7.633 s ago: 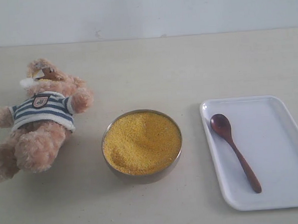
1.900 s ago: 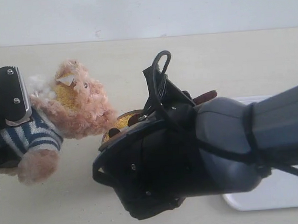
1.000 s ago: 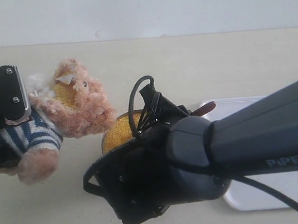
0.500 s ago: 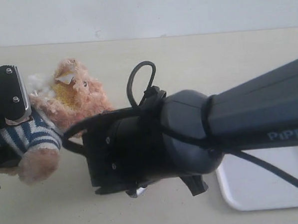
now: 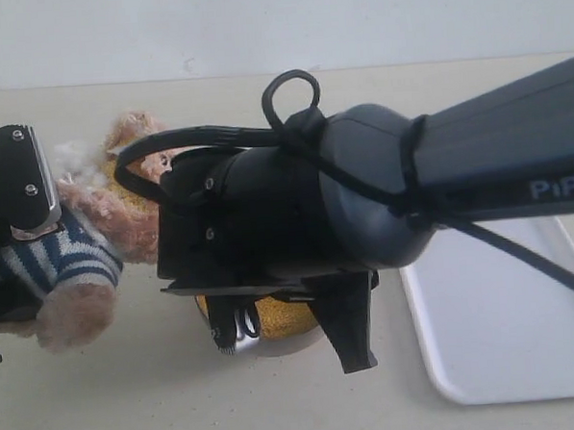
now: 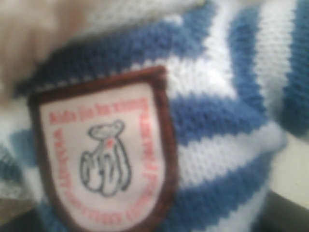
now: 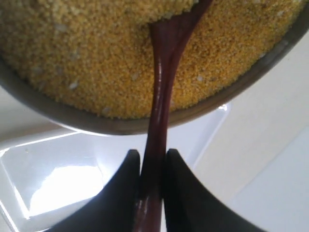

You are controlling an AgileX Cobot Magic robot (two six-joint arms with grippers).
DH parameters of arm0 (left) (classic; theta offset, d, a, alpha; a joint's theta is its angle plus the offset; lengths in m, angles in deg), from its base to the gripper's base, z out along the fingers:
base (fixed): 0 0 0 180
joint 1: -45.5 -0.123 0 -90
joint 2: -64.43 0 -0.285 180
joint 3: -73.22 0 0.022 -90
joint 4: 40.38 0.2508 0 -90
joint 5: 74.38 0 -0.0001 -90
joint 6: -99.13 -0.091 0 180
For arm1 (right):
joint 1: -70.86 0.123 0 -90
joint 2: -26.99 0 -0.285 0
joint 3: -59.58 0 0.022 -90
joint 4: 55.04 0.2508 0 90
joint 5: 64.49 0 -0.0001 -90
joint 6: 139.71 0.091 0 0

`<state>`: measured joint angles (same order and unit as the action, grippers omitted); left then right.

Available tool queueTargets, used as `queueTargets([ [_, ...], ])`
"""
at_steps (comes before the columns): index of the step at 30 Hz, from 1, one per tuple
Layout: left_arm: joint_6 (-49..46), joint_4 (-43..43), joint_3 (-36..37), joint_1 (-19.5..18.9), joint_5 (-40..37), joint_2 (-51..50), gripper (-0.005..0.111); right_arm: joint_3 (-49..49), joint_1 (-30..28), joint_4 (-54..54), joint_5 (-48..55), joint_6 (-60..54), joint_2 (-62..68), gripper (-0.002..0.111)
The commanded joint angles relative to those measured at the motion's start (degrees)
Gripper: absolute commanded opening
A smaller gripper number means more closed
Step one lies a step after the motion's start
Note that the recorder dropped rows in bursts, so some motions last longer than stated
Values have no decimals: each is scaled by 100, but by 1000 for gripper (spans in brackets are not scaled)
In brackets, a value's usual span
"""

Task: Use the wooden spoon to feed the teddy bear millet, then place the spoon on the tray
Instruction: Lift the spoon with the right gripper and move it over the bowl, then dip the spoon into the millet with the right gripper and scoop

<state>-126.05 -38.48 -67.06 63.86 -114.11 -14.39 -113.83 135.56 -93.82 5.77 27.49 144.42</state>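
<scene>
Teddy bear (image 5: 78,260) sat upright at the left of the counter (image 5: 407,112) in exterior view, held in left pincer (image 5: 18,191). Tray (image 5: 495,320) lay at right. Metal bowl (image 7: 72,118) of millet (image 7: 87,58) sat between them, under right arm (image 5: 477,157). Wooden spoon (image 7: 161,87): handle pinched in right pincer (image 7: 152,166), far end sunk in millet.

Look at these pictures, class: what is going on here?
The right gripper is shut on the handle of the wooden spoon, whose far end is down in the millet in the metal bowl. The left gripper is holding the teddy bear. The tray lies beside the bowl.
</scene>
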Motion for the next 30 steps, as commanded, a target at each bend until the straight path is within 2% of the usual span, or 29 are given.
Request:
queueTargets([
  [1, 59, -93, 5, 18, 136, 68, 4, -34, -21, 116, -30, -25, -73, 0],
  [11, 59, -93, 5, 18, 136, 68, 4, -46, -69, 315, -30, 126, -155, 0],
  [18, 59, -103, 5, 18, 164, 68, 4, -430, -595, 1520, -30, 126, -292, 0],
  [30, 59, -123, 5, 18, 173, 68, 4, -485, -842, 2238, -30, 194, -330, 0],
])
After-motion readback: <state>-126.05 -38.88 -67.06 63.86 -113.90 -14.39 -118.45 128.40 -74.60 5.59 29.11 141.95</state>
